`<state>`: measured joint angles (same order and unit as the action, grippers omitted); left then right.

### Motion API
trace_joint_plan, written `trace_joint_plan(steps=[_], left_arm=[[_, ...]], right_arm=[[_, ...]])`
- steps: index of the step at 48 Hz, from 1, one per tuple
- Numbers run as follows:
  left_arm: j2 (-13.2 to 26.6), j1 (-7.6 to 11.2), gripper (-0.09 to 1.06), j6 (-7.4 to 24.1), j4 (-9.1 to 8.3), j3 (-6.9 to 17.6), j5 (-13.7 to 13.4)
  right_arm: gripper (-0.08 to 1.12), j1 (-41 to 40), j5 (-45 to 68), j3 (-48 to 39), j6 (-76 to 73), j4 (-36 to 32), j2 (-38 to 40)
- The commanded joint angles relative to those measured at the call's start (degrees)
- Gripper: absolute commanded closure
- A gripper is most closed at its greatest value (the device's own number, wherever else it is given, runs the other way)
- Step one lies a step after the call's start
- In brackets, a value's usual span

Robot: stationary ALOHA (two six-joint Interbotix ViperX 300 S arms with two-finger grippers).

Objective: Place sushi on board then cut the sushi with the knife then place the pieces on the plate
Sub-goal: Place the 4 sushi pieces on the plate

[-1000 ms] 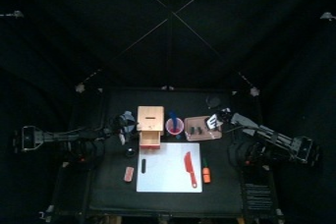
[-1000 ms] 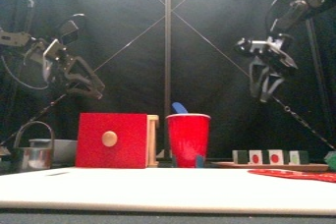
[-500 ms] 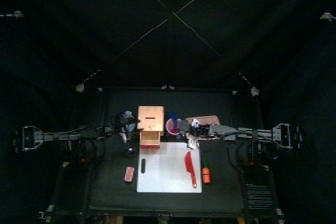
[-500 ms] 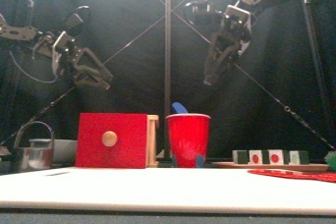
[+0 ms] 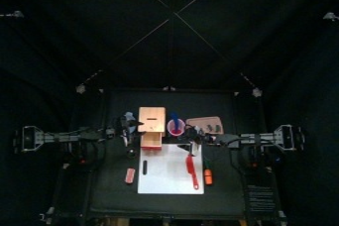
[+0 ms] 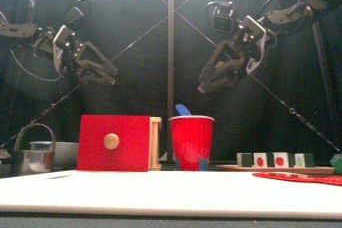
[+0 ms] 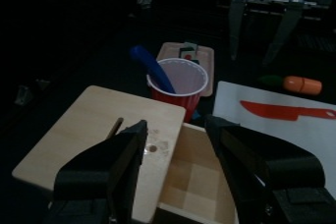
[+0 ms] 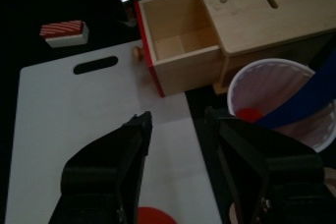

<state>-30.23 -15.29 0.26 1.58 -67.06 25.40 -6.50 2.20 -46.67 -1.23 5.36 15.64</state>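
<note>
Swung in from the right side toward the middle over the last second: right gripper (image 8: 180, 123), jaws spread, hanging high above the back edge of the white cutting board (image 5: 166, 178), near the red cup (image 6: 191, 140) with its blue toy knife (image 7: 151, 66). Hardly shifted: left gripper (image 7: 176, 126), jaws likewise apart, raised over the pale wooden box (image 5: 153, 121), red drawer (image 6: 112, 142) pulled open. Toy sushi roll (image 6: 271, 159) lying on the pink tray (image 5: 215, 121), back right of the black table (image 5: 113, 161). Red toy knife (image 5: 191, 165) flat on the board, orange toy with a green end (image 7: 302, 85) just beside it. Small red-and-white toy (image 5: 129, 175) left of the board; metal cutter (image 6: 38, 155) far left. Black curtains (image 5: 169, 32) behind and at both sides.
</note>
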Motion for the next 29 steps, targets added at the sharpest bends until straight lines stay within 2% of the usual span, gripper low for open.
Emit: trace_joint_plan(steps=[1, 15, 29], left_arm=[[-0.1, 0.18, 0.1, 0.1, -0.18, 0.4, 0.5], [-0.2, -0.44, 0.1, 0.1, -0.18, -1.2, 0.5], [-0.2, -0.44, 0.1, 0.0, -0.09, -1.8, 0.5]], right_arm=[[0.21, -0.1, 0.4, 1.5, -0.1, 0.4, 0.8], [0.21, -1.1, 0.8, 1.6, 0.0, 0.1, 0.1], [0.21, -1.3, 0.9, 1.7, 0.5, -1.2, -1.6]])
